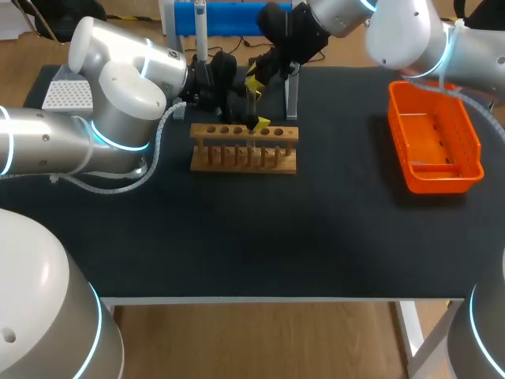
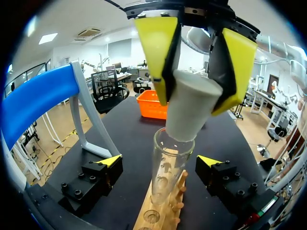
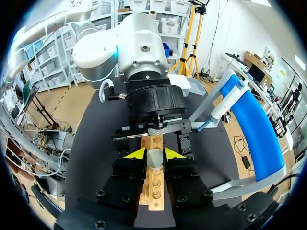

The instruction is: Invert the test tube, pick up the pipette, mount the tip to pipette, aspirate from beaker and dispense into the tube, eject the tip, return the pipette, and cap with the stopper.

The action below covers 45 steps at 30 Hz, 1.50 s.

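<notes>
The right gripper [image 3: 154, 154] was seen clenched on the pale grey stopper [image 2: 188, 110], one yellow finger [image 2: 156, 52] pressed to each side of it. The stopper was held tilted, its narrow end set at the open mouth of the test tube [image 2: 168, 167]; whether it was seated could not be told. The tube stood upright in a hole of the wooden rack [image 1: 245, 150].

The left gripper [image 2: 160, 162] was held low at the rack with its fingers released, one to each side of the tube and neither touching it, so that a gap was left on both sides of the glass.

The two arms were crowded together over the rack's far side, the left one brought in from the left and the right one from the far right corner. Just behind the rack a leg of the blue-topped stand [image 1: 229, 17] was seen. A white perforated box [image 1: 67, 93] lay at the far left corner, partly hidden by the left arm. The orange basket [image 1: 434, 134] was set well apart, near the right edge. Between the rack and the near edge a broad stretch of black table [image 1: 237, 245] was visible.
</notes>
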### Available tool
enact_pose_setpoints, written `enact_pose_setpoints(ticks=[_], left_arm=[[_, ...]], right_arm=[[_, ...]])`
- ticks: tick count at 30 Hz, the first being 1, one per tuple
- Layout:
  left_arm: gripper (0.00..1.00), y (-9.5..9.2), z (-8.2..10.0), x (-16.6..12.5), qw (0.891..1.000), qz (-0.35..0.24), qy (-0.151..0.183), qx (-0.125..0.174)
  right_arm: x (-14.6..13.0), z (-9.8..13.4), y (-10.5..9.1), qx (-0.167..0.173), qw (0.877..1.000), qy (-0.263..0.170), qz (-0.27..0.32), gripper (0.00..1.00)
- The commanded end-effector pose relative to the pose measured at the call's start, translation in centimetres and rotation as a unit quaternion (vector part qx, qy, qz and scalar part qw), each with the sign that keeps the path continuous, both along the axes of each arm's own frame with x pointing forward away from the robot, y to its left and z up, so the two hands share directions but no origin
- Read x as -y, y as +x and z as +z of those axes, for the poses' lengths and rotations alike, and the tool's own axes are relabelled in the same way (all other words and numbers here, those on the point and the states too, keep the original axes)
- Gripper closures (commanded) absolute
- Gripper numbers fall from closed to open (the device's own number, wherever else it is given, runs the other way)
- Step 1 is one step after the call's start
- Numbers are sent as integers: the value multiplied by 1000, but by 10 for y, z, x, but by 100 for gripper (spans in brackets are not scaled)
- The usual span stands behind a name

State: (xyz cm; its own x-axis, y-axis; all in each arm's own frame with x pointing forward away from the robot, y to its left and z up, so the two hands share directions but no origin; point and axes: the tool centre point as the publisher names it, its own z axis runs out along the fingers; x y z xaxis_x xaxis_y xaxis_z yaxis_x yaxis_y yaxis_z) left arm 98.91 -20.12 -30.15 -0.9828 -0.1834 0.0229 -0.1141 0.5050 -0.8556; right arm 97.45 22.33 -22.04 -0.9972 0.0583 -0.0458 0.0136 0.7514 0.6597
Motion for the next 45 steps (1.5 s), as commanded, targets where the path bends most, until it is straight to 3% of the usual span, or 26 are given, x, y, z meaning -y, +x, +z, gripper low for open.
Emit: enact_pose_setpoints(ticks=[1, 26, 45], left_arm=[[0, -1, 0, 0, 1000, 1, 0, 1], [0, -1, 0, 0, 1000, 1, 0, 1], [0, -1, 0, 0, 1000, 1, 0, 1]], right_arm=[[0, 2, 1, -2, 1000, 1, 1, 100], [-1, -11, 3, -18, 1000, -1, 2, 100], [0, 17, -2, -11, 1000, 6, 2, 100]])
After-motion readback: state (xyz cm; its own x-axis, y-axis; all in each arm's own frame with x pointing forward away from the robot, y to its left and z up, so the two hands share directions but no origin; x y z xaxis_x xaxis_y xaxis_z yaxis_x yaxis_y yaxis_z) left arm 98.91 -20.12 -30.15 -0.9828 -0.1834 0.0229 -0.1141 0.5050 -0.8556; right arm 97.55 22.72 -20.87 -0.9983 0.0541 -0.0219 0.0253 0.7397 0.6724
